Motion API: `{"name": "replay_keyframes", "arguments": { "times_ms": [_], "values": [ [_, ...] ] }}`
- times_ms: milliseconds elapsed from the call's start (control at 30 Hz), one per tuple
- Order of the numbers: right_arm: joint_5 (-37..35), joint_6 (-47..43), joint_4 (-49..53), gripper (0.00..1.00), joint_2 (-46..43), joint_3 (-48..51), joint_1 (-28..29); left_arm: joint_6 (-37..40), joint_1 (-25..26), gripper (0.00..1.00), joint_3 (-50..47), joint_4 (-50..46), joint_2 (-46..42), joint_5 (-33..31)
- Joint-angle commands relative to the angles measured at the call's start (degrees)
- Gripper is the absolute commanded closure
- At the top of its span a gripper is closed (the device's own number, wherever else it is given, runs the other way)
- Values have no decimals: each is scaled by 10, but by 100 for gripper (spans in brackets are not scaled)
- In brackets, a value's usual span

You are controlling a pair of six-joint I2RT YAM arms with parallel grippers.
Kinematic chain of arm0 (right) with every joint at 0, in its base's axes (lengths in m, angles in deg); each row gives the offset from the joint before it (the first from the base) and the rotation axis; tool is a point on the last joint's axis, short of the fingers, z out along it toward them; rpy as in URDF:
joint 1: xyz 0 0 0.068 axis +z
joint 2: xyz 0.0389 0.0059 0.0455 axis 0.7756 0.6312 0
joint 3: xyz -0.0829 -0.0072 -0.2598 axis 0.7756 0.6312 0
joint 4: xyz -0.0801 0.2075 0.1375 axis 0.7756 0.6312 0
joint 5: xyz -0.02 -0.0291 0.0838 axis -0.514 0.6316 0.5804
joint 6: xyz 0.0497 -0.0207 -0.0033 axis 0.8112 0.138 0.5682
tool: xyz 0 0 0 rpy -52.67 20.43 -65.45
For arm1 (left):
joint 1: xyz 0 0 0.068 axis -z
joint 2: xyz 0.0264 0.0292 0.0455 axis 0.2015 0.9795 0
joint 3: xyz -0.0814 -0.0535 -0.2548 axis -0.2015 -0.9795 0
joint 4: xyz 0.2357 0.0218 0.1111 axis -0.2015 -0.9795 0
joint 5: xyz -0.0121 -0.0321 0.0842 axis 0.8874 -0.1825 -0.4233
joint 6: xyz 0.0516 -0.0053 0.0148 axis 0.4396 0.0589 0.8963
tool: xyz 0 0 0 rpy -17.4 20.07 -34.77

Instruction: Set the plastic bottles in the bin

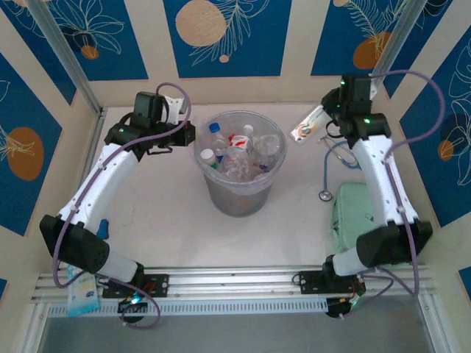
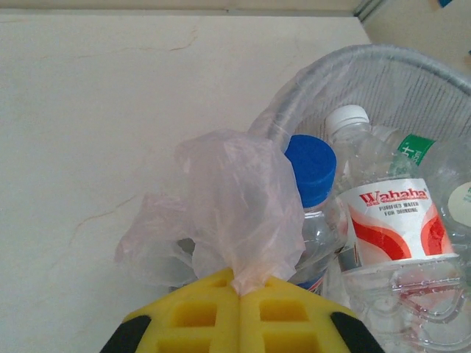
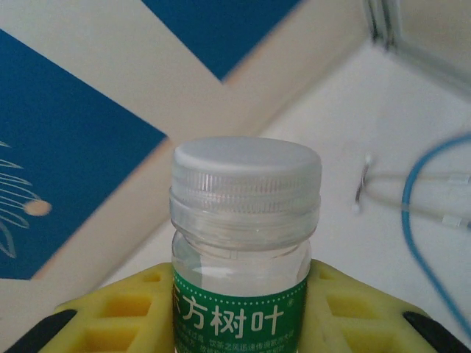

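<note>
left gripper (image 2: 237, 293) pinched shut on clear bag liner (image 2: 228, 191) of round grey-white plastic bin (image 1: 237, 197); right gripper (image 3: 239, 320) clamps clear green-labelled white-capped plastic bottle (image 3: 243, 213)

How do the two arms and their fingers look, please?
Both the left arm and the right arm have white links and black joints, with a purple cable along each. The fingers are yellow blocks with square recesses.
</note>
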Motion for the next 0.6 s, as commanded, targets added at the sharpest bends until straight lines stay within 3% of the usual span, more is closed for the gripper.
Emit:
{"name": "replay_keyframes", "arguments": {
  "times_ms": [0,100,267,433,567],
  "values": [
    [-37,-85,-25,91,-62,-8,8,-8,22,100,-16,1,18,71],
    [29,-108,-142,98,-119,37,18,-5,32,100,-9,9,22,87],
    [175,-171,-380,98,-155,112,28,6,49,100,-3,6,21,94],
    [329,-262,-471,100,-113,103,55,6,51,100,-4,5,16,91],
    [426,-381,-427,100,-59,61,107,3,53,100,1,4,18,91]
  ]
}}
